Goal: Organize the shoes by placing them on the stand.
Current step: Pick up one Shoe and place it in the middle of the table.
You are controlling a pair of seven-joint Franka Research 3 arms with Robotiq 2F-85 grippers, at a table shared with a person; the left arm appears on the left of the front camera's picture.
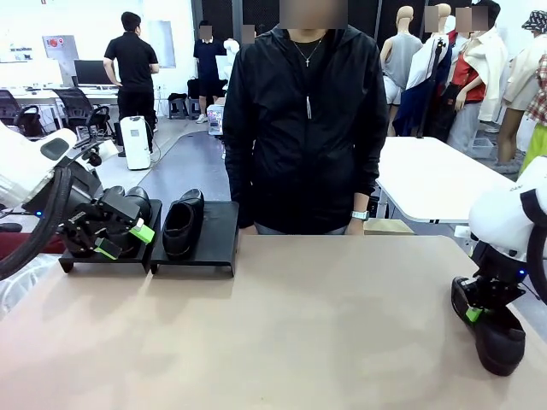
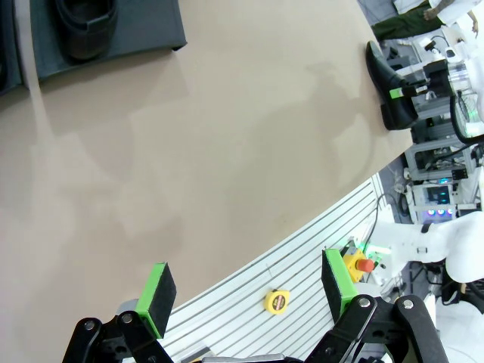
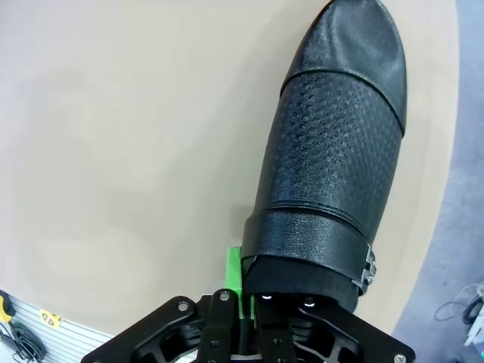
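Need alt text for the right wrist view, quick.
The right gripper is shut on the collar edge of a black textured shoe with a buckled strap, which lies on the tan table near its edge, toe pointing away from the camera.

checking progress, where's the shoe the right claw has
In the front view the shoe sits at the table's near right edge, the right claw shut on its collar, far from the stand.

Item count
Four glossy black leather shoes [image 1: 182, 226] [image 1: 128, 209] [image 1: 500, 337]; two matte-black sloped stand platforms [image 1: 218, 235] [image 1: 107, 259]; two black pincers with green pads [image 1: 120, 240] [image 1: 473, 313].
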